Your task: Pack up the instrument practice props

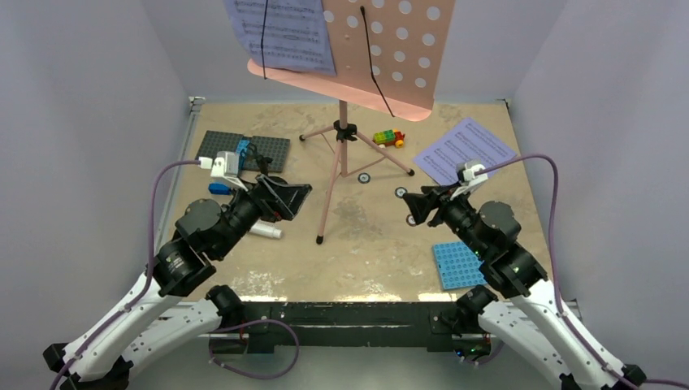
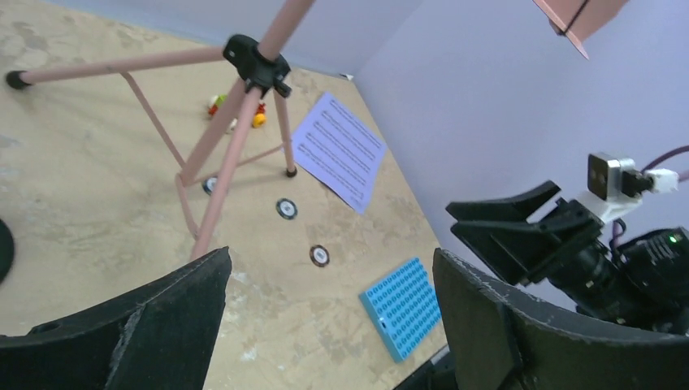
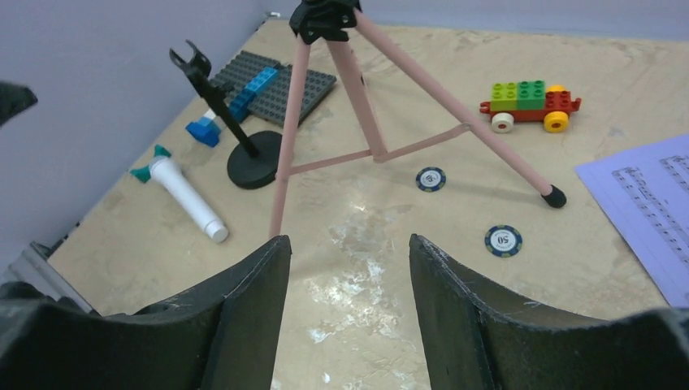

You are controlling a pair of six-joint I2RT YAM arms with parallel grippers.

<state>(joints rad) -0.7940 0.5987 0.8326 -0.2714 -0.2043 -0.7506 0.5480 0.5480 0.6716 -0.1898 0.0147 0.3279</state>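
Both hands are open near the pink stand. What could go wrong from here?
1. The pink music stand is tall, with a wide desk on thin legs; a nudge from the left hand or right hand could tip it.
2. A lavender page sits on the desk; tilting may spill it.
3. The microphone lies loose beside the mic stand, close to the left arm; a sweep might roll it or topple the stand.

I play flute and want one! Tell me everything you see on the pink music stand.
The music stand is pink, seemingly metal, upright on the table on three thin legs with black feet, joined at a black hub. Its tilted desk has round holes and two black wires across it. A lavender page rests on its left half. Nothing grips it.
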